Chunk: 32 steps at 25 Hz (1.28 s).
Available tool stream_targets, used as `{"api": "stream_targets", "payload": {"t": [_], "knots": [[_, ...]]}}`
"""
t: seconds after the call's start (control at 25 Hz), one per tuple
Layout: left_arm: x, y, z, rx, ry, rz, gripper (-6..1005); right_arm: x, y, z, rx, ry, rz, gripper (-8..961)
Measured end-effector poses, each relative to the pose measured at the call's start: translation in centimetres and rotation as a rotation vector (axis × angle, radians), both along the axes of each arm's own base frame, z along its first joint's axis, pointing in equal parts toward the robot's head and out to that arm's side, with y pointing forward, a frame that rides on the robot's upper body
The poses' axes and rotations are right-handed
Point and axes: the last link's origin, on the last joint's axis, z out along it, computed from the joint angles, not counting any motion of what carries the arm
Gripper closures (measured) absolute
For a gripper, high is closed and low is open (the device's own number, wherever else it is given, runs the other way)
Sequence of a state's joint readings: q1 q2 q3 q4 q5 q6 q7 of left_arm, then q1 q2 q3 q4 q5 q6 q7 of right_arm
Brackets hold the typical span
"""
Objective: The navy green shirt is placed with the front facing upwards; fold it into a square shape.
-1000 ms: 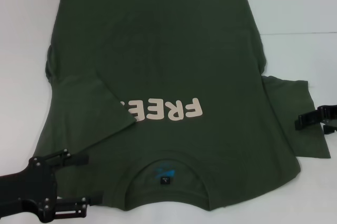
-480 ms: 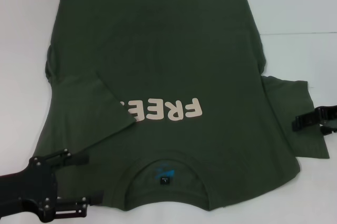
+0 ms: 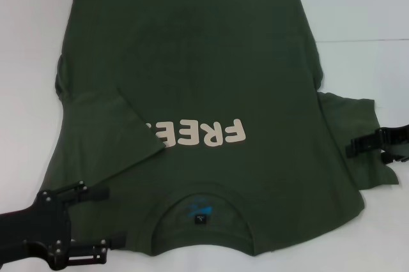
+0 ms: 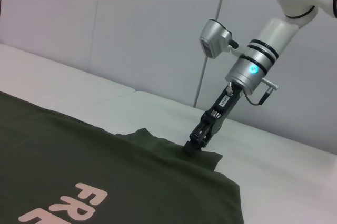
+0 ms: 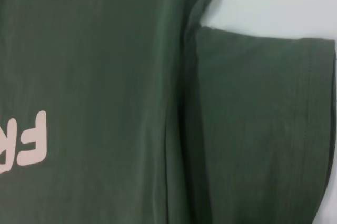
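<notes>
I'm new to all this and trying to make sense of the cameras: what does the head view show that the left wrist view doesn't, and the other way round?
Only the head view shows the left gripper near the collar with its black neck tag, and the already folded-in left sleeve.
Only the left wrist view shows the right arm's white and silver upper links and the wall behind.
Both show the dark olive-green cotton T-shirt, its cream lettering, the white table, and the right gripper at the right sleeve.

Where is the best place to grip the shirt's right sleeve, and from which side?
Grip the right sleeve at its outer hem, coming from the robot's right: it lies flat and spread past the shirt body, and the right gripper is already at that edge.
</notes>
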State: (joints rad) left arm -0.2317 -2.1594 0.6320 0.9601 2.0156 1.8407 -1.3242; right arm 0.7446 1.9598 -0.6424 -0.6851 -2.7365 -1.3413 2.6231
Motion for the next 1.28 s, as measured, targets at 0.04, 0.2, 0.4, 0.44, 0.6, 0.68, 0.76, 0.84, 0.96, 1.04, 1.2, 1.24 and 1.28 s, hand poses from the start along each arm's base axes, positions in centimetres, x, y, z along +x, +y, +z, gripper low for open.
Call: {"api": "stream_targets", "payload": {"t": [0.04,0.2,0.4,0.44,0.6,0.68,0.76,0.84,0.96,1.04,1.2,1.24,1.28], "knots": [[-0.01,0.0,-0.01,-0.001,-0.001,0.001,87,0.0,0.01,0.03,0.002,0.002,0.0,41],[-0.01,0.02,-0.02,-0.001,-0.001,0.0,87,-0.06,-0.03,-0.13,0.004,0.023,-0.002,42],[0.01,0.07,-0.03,0.0,-0.001,-0.001,87,0.09,-0.14,-0.17,-0.003,0.046,-0.008,42],[0.01,0.07,-0.03,0.0,-0.001,-0.001,88,0.1,-0.16,-0.18,-0.006,0.046,-0.009,42],[0.02,0.08,-0.03,0.0,-0.001,-0.002,88,0.11,-0.18,-0.17,-0.009,0.046,-0.01,42],[0.03,0.09,-0.02,0.001,-0.002,-0.002,88,0.13,-0.18,-0.12,-0.008,0.045,-0.01,41],[0.06,0.13,0.0,0.002,-0.003,-0.003,88,0.16,-0.18,-0.03,-0.008,0.045,-0.012,61],[0.08,0.16,0.03,0.003,-0.003,-0.003,88,0.19,-0.21,0.04,-0.011,0.042,-0.014,101],[0.11,0.22,0.08,0.004,-0.004,-0.004,88,0.17,-0.3,0.1,-0.021,0.039,-0.014,191],[0.11,0.23,0.11,0.005,-0.005,-0.004,88,0.13,-0.33,0.18,-0.025,0.038,-0.013,252],[0.15,0.3,0.13,0.004,-0.005,-0.005,88,0.14,-0.34,0.28,-0.029,0.032,-0.012,427],[0.15,0.31,0.14,0.004,-0.004,-0.005,88,0.12,-0.35,0.26,-0.032,0.03,-0.011,475],[0.15,0.32,0.16,0.004,-0.004,-0.005,88,0.11,-0.35,0.24,-0.034,0.028,-0.011,523]]}}
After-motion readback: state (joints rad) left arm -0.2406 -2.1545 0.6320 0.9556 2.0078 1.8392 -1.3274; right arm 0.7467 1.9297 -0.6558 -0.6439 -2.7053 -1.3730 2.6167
